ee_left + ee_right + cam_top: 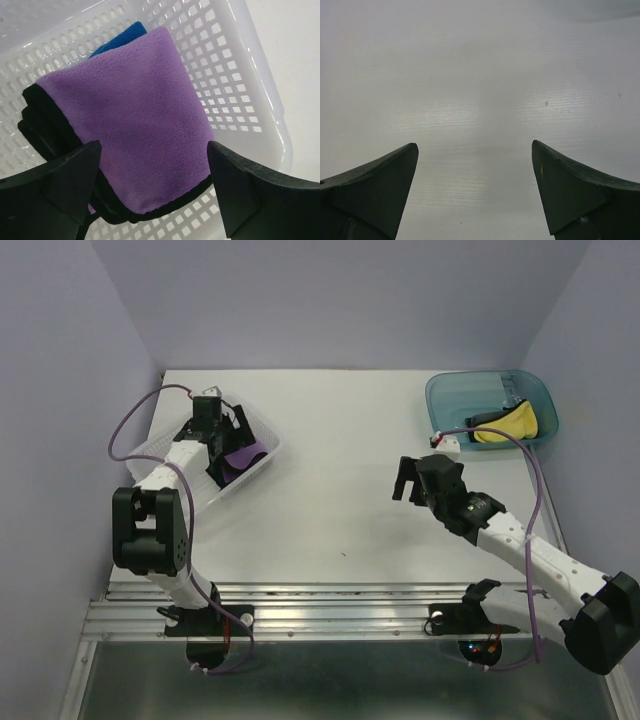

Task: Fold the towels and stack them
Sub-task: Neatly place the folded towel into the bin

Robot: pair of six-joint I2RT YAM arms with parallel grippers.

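A folded purple towel [130, 115] with black edging lies in the clear perforated tray [240, 75], on top of a blue towel [120, 37] of which only a corner shows. My left gripper [154, 170] is open just above the purple towel's near corner, one finger on each side, holding nothing. From above, the left gripper [232, 445] hangs over the tray [268, 462] and the purple towel [245, 454]. A yellow towel [512, 423] lies bunched in the teal tub [490, 400]. My right gripper [403, 480] is open and empty over the bare table [480, 75].
The tray stands at the table's left, the tub at the far right corner. Lilac walls close in the table on the left, back and right. A metal rail [340, 615] runs along the near edge by the arm bases.
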